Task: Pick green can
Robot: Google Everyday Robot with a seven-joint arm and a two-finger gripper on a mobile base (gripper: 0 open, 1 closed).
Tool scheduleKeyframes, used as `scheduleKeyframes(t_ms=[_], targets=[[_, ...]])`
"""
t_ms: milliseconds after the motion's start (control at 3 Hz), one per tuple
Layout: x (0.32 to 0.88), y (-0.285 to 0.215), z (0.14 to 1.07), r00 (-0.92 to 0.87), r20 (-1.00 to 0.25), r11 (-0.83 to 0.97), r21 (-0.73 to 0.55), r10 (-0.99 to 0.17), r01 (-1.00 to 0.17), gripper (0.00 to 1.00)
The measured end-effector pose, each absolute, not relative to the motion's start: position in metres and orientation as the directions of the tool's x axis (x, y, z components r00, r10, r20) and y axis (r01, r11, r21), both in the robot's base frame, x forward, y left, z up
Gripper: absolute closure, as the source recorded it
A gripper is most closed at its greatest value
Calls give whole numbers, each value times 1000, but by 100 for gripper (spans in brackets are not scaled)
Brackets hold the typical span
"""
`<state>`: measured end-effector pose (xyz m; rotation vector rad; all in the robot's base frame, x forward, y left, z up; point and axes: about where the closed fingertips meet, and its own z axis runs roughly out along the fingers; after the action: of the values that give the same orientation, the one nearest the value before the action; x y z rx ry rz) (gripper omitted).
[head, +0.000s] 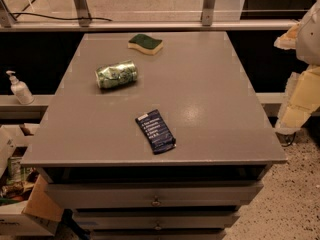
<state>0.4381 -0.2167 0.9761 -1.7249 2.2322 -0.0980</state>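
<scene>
Lying on its side, the green can [116, 74] sits on the grey table [210, 84], left of the table's middle and toward its far edge; you can see nothing touching it. Near the table's far edge rests a green-topped sponge [145, 43], and near its front edge a dark blue packet [155, 131]. Off the table's right side you see a pale white and yellow shape [305, 74]. That is the gripper, and its jaws stand wide open.
</scene>
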Motion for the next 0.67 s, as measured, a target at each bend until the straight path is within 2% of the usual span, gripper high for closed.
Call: scheduleKeyframes(t_ms=[667], targets=[[442,-210,974,-187,-233,246,-257,-954,-935,0]])
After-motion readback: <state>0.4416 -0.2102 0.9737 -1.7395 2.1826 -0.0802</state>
